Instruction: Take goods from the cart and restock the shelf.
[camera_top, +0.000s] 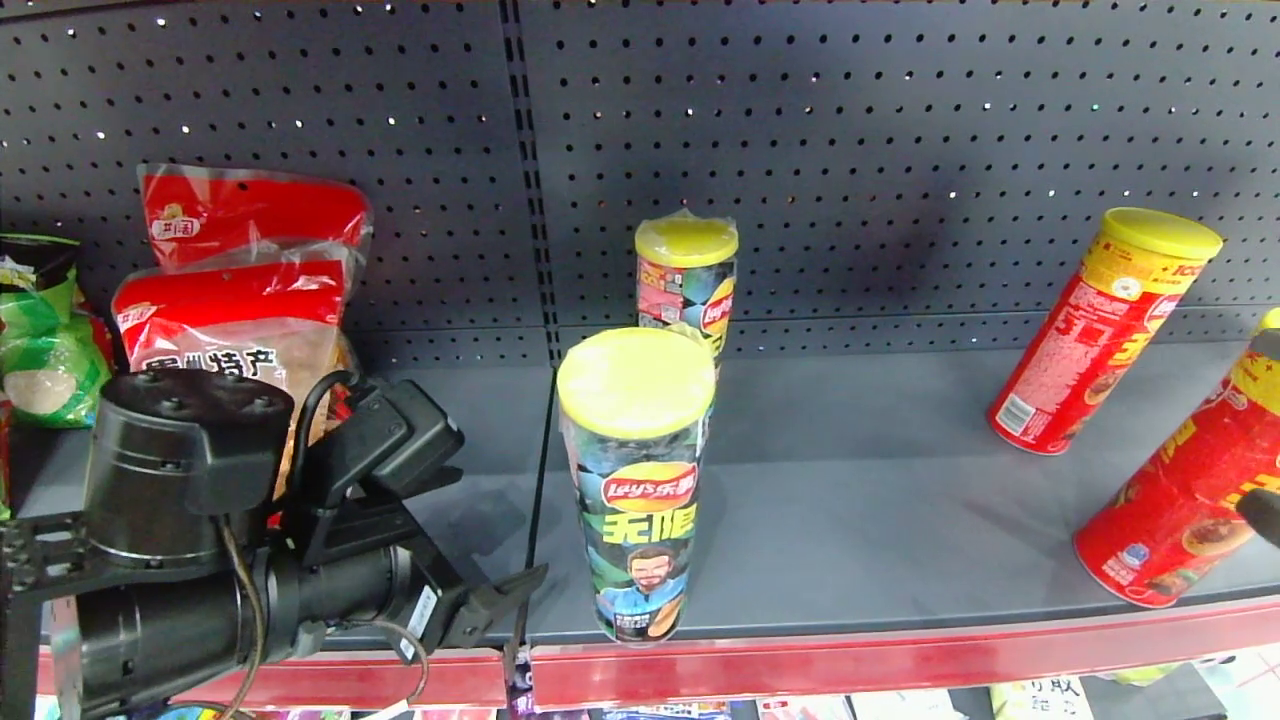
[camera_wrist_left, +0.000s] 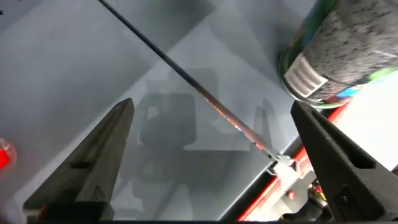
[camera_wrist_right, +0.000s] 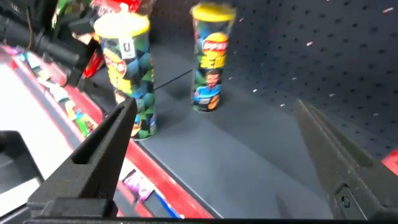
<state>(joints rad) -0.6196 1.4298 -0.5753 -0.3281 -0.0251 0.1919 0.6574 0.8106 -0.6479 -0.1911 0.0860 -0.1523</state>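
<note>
Standing upright at the front edge of the shelf (camera_top: 850, 500) is a yellow-lidded chip canister (camera_top: 635, 480), with a second matching canister (camera_top: 686, 280) behind it against the pegboard back (camera_top: 900, 150). The left gripper (camera_wrist_left: 211, 109) sits low just beside the front canister's base, its fingers (camera_wrist_left: 106, 155) spread wide and holding nothing. The right gripper (camera_wrist_right: 216, 102) is likewise spread and empty above the shelf board. Two red canisters (camera_top: 1100, 330) stand on the shelf's right side. Red snack bags (camera_top: 240, 300) and a green bag (camera_top: 45, 340) stand at the left.
</note>
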